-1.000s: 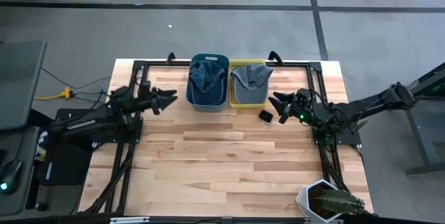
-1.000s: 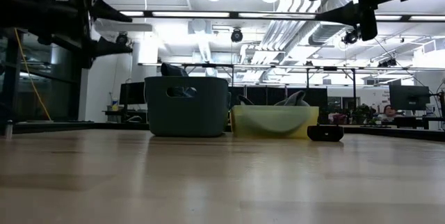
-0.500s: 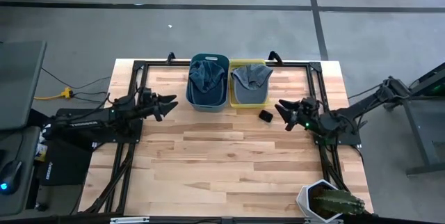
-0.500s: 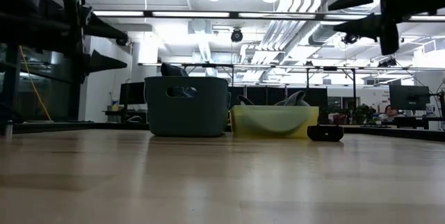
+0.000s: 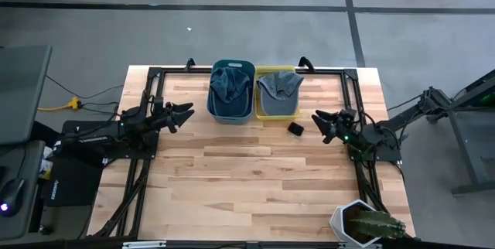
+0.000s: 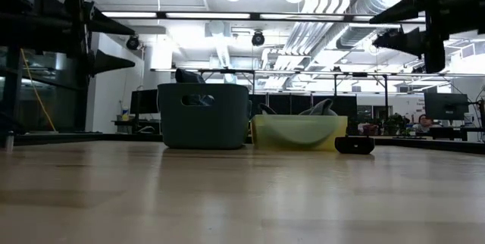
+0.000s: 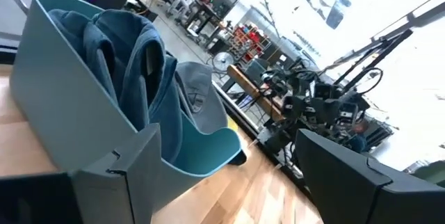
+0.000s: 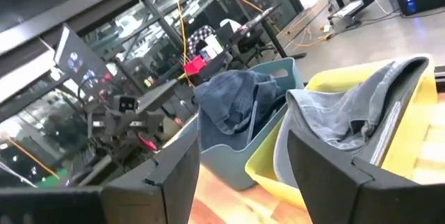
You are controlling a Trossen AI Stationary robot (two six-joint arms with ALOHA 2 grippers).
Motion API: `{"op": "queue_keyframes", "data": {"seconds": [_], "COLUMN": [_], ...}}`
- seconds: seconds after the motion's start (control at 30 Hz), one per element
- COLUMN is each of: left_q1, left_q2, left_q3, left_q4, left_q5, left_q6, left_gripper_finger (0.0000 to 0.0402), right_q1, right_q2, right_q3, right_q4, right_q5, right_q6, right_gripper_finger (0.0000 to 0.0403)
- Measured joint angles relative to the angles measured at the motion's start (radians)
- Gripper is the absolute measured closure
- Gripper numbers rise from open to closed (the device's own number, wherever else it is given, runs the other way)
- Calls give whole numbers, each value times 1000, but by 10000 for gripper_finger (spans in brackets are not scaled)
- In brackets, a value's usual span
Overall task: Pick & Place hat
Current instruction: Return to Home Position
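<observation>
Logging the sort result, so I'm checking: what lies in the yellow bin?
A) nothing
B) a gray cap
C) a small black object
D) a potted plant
B: the high view shows a gray cap lying in the yellow bin; the small black object sits on the table outside it.
</observation>
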Motion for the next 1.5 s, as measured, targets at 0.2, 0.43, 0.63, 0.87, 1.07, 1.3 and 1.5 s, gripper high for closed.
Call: {"op": "queue_keyframes", "data": {"seconds": [0.2,0.43,0.63,0.87,1.07,1.3,1.5], "left_q1": [0,0,0,0,0,0,0], "left_q2": [2,2,2,2,-6,-7,-6], "left_q3": [-1,-2,-2,25,48,54,55], "left_q4": [-1,0,0,-50,-109,-140,-142], "left_q5": [0,4,3,-21,-27,-39,-37], "left_q6": [0,4,16,35,59,104,113], "left_gripper_finger": [126,126,126,126,126,126,126], "right_q1": [-65,-190,-275,-239,-174,-183,-186], "right_q2": [-48,-125,-219,-419,-488,-492,-489], "right_q3": [-82,-116,-116,-115,-115,-115,-115], "right_q4": [100,95,12,-82,-197,-222,-243], "right_q5": [-75,-249,-380,-366,-267,-348,-528], "right_q6": [-11,-54,-82,-178,-190,-276,-440], "right_gripper_finger": [192,199,213,229,237,238,238]}}
